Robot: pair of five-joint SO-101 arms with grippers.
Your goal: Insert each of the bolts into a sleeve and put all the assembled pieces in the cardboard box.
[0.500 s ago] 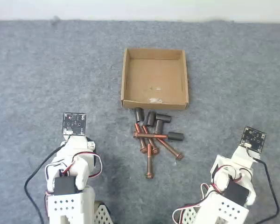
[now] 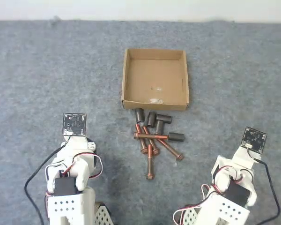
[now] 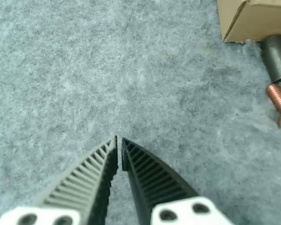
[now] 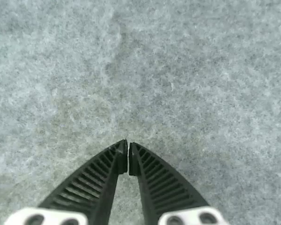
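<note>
Bolts crisscrossed, ends mostly in plain view

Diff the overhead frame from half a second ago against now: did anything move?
Nothing visibly changed. The left arm and right arm sit where they were, and the bolts and sleeves lie in the same pile in front of the cardboard box.

Tabletop wearing grey felt-like cover w/ speckled nap, spreading edge to edge. Pale white strip running along far side. Light falling evenly, shadows soft.
</note>
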